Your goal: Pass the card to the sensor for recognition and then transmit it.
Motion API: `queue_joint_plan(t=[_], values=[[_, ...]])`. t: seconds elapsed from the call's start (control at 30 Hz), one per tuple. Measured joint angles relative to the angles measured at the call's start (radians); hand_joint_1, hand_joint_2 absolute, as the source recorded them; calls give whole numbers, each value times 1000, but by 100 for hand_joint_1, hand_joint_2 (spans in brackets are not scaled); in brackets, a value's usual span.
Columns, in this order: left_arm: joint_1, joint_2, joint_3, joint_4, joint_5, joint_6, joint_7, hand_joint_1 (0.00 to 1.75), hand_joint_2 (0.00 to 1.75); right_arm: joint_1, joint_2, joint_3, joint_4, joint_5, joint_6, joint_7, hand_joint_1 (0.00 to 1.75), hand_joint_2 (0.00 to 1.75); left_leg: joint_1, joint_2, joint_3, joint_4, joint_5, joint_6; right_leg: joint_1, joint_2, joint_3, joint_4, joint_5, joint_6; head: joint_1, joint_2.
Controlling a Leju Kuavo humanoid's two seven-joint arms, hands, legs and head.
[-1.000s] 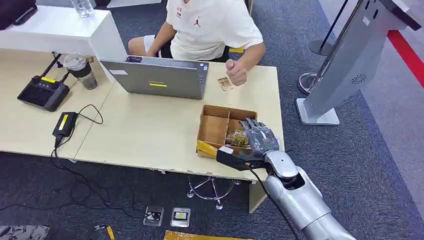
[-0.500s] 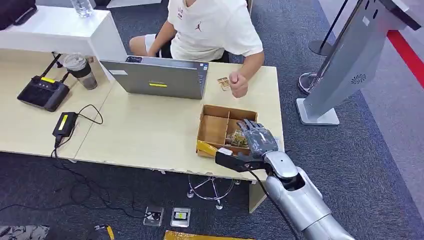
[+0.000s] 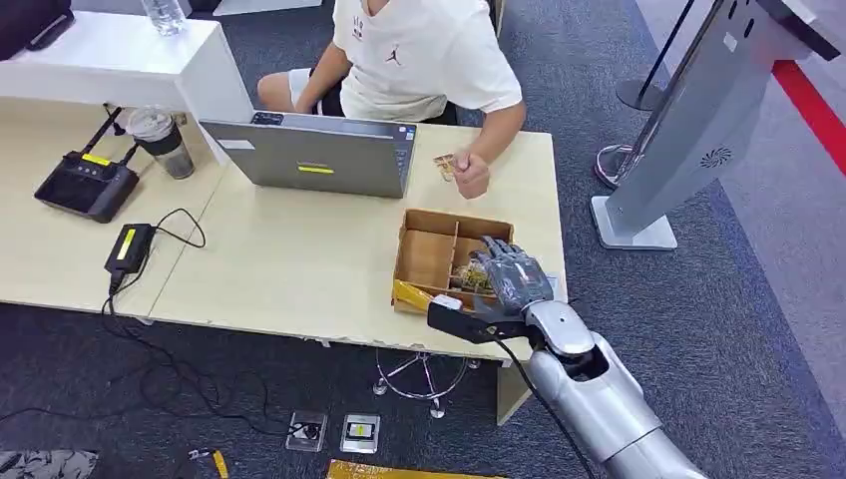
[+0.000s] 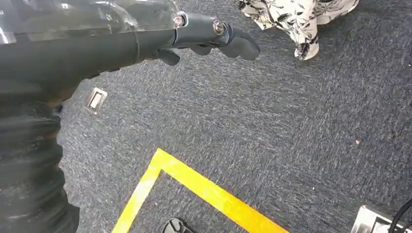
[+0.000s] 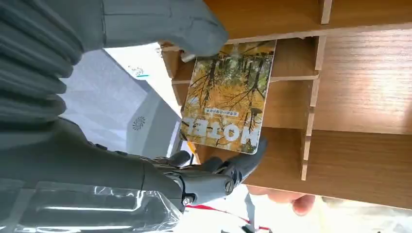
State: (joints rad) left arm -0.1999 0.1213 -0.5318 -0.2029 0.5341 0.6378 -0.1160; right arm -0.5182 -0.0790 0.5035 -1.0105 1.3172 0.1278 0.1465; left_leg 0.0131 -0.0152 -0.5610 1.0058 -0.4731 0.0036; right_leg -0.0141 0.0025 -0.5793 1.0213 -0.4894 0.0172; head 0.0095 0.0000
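Card: yellow card [image 5: 227,94] with trees, inside the wooden box [image 3: 429,249] on the bench [image 3: 289,269].
Right hand [image 3: 511,279]: pinches the card with thumb and fingers.
Left hand [image 4: 214,36]: holds nothing, fingers stretched out, above the carpet.

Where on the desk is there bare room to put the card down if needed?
Widest bare patch: desk between laptop, wooden tray and black adapter. Crowded: around the right hand holding the card, and near the person's hand.
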Motion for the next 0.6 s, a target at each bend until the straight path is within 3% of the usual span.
queue_joint_plan(t=[0.17, 0.43, 0.6], values=[[0, 0, 0, 0, -1, 0, 0, 0, 175, 2, -1, 0, -4, 0, 5, 6, 93, 175, 0, 0, 0, 0, 0, 0, 0, 0, 0, 0, 0, 0, 0, 0], [-2, 0, 0, 0, -1, 0, 0, 0, 175, 8, -4, 0, -19, -2, 15, 15, 89, 175, 0, 0, 0, 0, 0, 0, 0, 0, 0, 0, 0, 0, 0, 0], [-3, -1, 0, 0, 0, 0, 0, 0, 175, 12, -5, 0, -32, -2, 21, 17, 113, 175, 0, 0, 0, 0, 0, 0, 0, 0, 0, 0, 0, 0, 0, 0]])
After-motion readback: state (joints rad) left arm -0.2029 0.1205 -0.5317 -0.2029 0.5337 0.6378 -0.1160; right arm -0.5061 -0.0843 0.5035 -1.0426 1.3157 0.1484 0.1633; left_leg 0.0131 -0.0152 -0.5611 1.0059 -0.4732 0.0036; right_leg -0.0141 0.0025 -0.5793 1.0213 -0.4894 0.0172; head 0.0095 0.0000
